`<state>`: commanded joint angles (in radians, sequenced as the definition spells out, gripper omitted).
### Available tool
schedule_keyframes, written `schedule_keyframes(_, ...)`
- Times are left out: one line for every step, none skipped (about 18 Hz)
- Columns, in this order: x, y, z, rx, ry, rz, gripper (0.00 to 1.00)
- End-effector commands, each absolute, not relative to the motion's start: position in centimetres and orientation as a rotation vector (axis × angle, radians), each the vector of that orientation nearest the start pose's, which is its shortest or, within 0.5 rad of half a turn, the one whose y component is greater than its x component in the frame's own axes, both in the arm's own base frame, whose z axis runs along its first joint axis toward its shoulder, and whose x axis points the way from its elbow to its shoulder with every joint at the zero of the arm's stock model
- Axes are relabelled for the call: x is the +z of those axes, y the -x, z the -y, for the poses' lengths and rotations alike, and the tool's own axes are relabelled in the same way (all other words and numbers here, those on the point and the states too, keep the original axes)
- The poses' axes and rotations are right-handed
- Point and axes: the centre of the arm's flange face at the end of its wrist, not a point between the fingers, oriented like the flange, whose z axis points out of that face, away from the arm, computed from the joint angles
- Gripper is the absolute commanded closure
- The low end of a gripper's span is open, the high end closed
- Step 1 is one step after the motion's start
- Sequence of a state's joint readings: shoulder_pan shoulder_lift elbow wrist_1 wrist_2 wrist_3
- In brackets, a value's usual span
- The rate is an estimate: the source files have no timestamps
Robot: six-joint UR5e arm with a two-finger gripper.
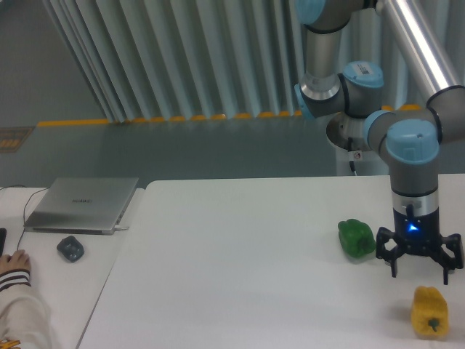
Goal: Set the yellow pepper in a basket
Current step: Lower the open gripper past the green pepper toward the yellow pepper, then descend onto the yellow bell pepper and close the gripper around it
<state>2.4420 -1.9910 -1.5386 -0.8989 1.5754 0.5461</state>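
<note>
The yellow pepper (429, 313) lies on its side on the white table (240, 269) near the front right corner. My gripper (421, 277) hangs well above the table, a little behind the pepper and slightly to its left. Its two fingers are spread wide and hold nothing. No basket is in view.
A green bell pepper (356, 238) lies just left of the gripper. On a second table at the left are a closed laptop (83, 203), a dark mouse (70, 249) and a person's hand (14, 263). The table's right edge is near the pepper.
</note>
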Motion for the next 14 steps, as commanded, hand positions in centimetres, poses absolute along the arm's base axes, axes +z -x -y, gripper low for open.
schedule_keyframes(33.1,42.6,-52.3,0.274,2.878,0.486,0.0)
schedule_keyframes(33.1,43.2,-52.5,0.278,2.874,0.492,0.0)
schedule_keyframes(33.2,43.8,-52.9,0.282,2.868,0.498,0.0)
schedule_keyframes(33.1,44.0,-53.2,0.283,2.867,0.498,0.0)
schedule_keyframes(32.9,43.9,-53.3,0.276,2.869,0.503,0.0)
schedule_keyframes(32.4,43.8,-53.4,0.265,2.872,0.507,0.0)
schedule_keyframes(31.9,43.8,-53.5,0.257,2.878,0.508,0.0)
schedule_keyframes(31.6,43.8,-53.5,0.253,2.882,0.509,0.0)
schedule_keyframes(31.4,43.9,-53.6,0.25,2.882,0.513,0.0)
schedule_keyframes(31.2,43.9,-53.6,0.244,2.88,0.526,0.0)
schedule_keyframes(30.8,43.8,-53.8,0.234,2.882,0.538,0.0)
schedule_keyframes(30.6,43.4,-54.0,0.226,2.882,0.546,0.0)
schedule_keyframes(30.3,43.2,-54.3,0.219,2.884,0.554,0.0)
schedule_keyframes(30.1,43.1,-54.3,0.216,2.884,0.561,0.0)
